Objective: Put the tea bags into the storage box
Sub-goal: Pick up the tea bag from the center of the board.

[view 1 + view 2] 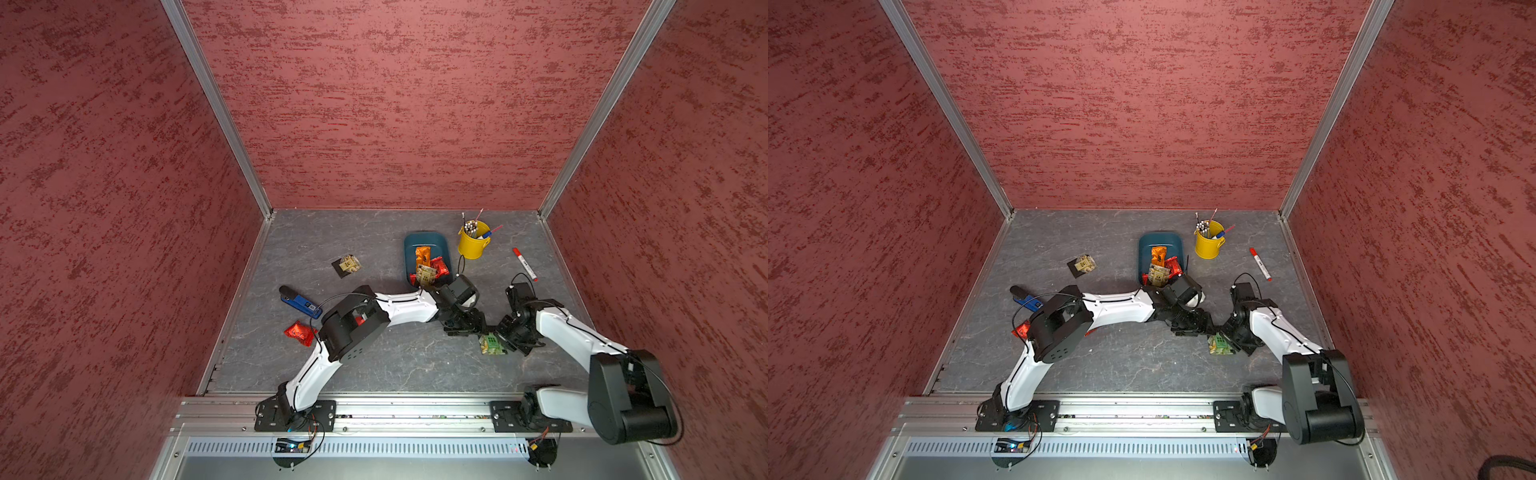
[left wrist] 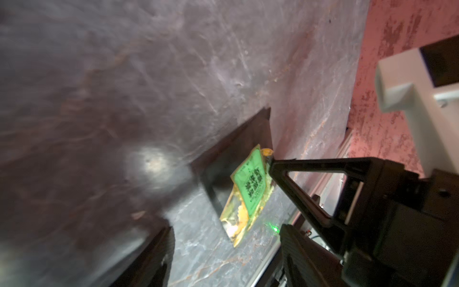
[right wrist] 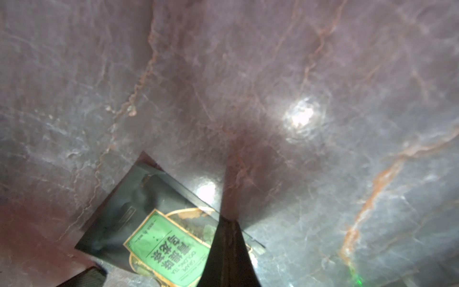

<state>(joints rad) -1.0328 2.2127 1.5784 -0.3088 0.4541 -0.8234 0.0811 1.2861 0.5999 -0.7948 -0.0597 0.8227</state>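
Right tool (image 3: 228, 220) pinching green-label tea bag (image 3: 159, 244), left tool (image 2: 226, 228) open beside it

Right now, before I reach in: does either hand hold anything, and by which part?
The left hand is open, empty. The right hand is shut at the edge of the green sachet; whether it pinches it cannot be told.

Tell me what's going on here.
Two robot arms are clearing tea bags into the storage box, which already holds several. Both meet at a green-labelled sachet on the table: the right gripper is shut at its edge, the left gripper open beside it. A beige-labelled sachet and a red foil packet also lie outside.
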